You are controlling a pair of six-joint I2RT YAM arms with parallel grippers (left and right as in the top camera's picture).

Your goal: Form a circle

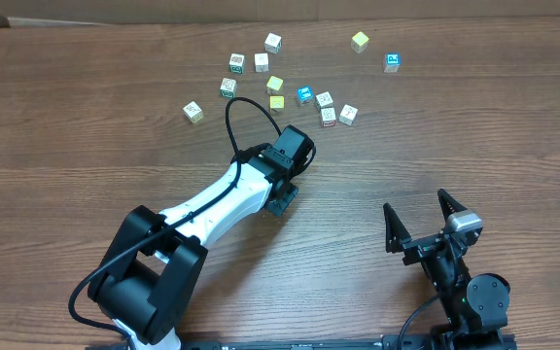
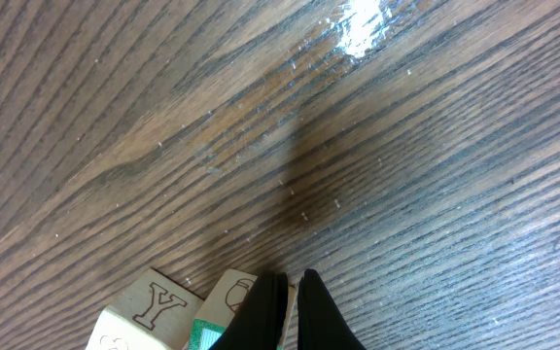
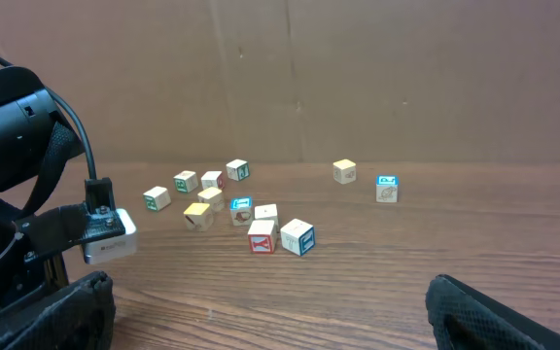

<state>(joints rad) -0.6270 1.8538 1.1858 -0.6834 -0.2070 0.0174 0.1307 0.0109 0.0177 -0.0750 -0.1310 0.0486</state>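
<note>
**Left gripper** point(image 2: 292, 282): I am seeing its black fingers pinched together with nothing between them. The tips are sitting just beside a pale wooden cube printed Y point(image 2: 154, 306) and a green-faced wooden cube point(image 2: 202, 335).

**Right gripper** point(image 1: 414, 201): it is standing spread wide, well apart from every cube.

**The circle** point(image 1: 228, 87): this loose cluster of small whitish printed wooden cubes, one green-faced, is lying with gaps on the brown wood-grain table point(image 1: 66, 146), beyond the left arm.
</note>
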